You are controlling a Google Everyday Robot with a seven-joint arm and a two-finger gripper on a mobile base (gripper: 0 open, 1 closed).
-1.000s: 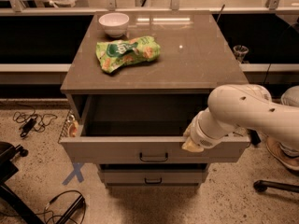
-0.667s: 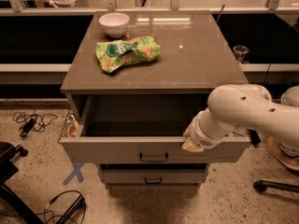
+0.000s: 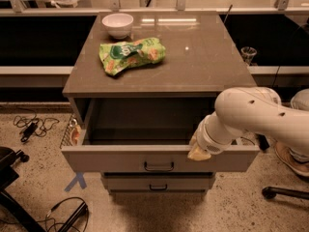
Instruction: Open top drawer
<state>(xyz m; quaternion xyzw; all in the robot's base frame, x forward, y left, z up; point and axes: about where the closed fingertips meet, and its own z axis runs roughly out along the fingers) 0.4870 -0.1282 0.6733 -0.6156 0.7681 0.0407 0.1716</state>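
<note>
One drawer stands far out from the cabinet: the top drawer (image 3: 111, 159), the tallest and widest one, directly under the counter (image 3: 203, 57). Its deep grey inside is open to view and looks empty as far as one can see. Its front panel hangs well forward of the lower drawer (image 3: 193, 182), so the task seems nearly done or done. The gripper (image 3: 199, 152) is at the upper rim of the front panel, toward the right end, at the tip of the white arm (image 3: 251, 115). One cannot tell if it is clenched or released, or if it holds the rim. The drawer appears stiff and rather heavy, with a smooth, hard panel that could slip under a weak hold. It likely runs straight on rails, so an even pull is better than a pull to one side. The small black bar handle (image 3: 158, 166) in the middle of the panel is the proper place to take hold; the top rim also serves. A white bowl (image 3: 118, 24) and a green snack bag (image 3: 131, 55) lie on the counter, well apart from the arm.
</note>
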